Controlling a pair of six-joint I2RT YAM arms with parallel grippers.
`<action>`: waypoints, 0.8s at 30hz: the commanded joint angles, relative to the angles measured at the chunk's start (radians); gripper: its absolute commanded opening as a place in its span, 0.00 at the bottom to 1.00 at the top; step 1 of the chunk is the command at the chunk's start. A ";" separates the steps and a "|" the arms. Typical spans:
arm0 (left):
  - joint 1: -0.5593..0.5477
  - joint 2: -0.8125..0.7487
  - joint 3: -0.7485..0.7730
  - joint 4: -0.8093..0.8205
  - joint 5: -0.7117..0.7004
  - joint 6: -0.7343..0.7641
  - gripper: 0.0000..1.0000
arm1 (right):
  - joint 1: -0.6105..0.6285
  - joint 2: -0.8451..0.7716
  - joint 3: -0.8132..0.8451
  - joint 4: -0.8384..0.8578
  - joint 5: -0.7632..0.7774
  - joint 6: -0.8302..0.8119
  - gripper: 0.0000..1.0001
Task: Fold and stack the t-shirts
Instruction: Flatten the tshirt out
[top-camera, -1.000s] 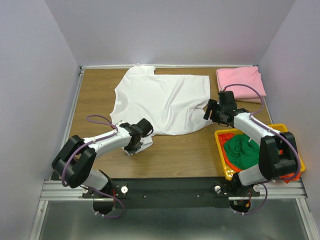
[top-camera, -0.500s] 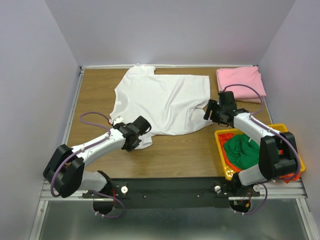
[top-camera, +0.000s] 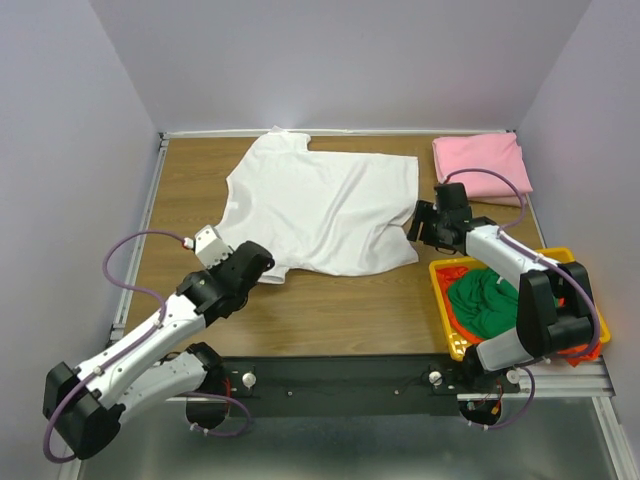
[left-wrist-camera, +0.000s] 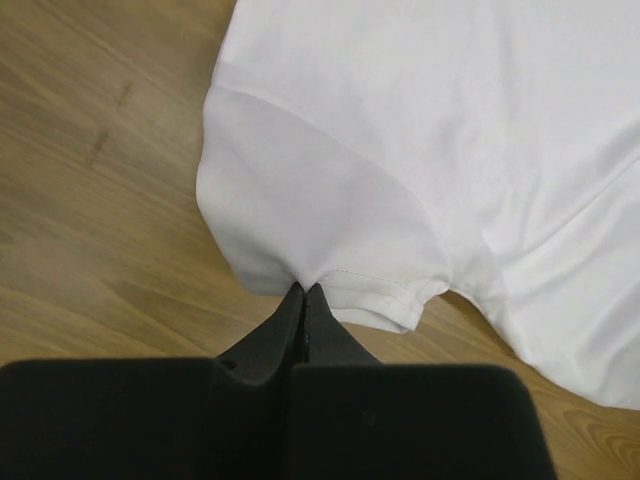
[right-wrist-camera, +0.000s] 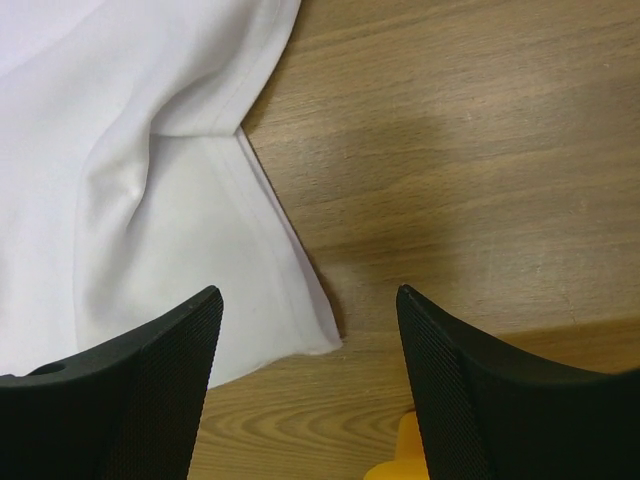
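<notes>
A white t-shirt (top-camera: 320, 205) lies spread out on the wooden table, with some creases. My left gripper (top-camera: 264, 272) is at its near left sleeve and is shut on the sleeve's hem; the left wrist view shows the jaws (left-wrist-camera: 305, 290) closed, pinching the edge of the white sleeve (left-wrist-camera: 300, 200). My right gripper (top-camera: 420, 226) is open over the shirt's near right corner; in the right wrist view (right-wrist-camera: 310, 335) that corner (right-wrist-camera: 310, 335) lies between the fingers (right-wrist-camera: 170, 370), untouched. A folded pink t-shirt (top-camera: 482, 166) lies at the back right. A green t-shirt (top-camera: 485, 298) and an orange one (top-camera: 462, 272) are bundled in the basket.
A yellow plastic basket (top-camera: 437, 292) stands at the near right edge, just beside my right arm. Walls close the table in at the back and sides. Bare wood (top-camera: 350, 310) shows along the near side.
My left arm has risen and moved slightly to the left, gripping the sleeve, which is now lifted off the table. The right arm has not moved.
</notes>
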 joint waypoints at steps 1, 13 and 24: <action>-0.005 -0.071 -0.025 0.043 -0.158 0.062 0.00 | 0.040 0.020 0.038 -0.013 0.004 -0.013 0.77; -0.004 0.147 0.012 0.076 -0.177 0.094 0.00 | 0.249 -0.024 0.034 -0.132 0.159 0.054 0.76; -0.002 0.119 0.001 0.141 -0.169 0.183 0.00 | 0.250 0.017 -0.031 -0.152 0.317 0.128 0.70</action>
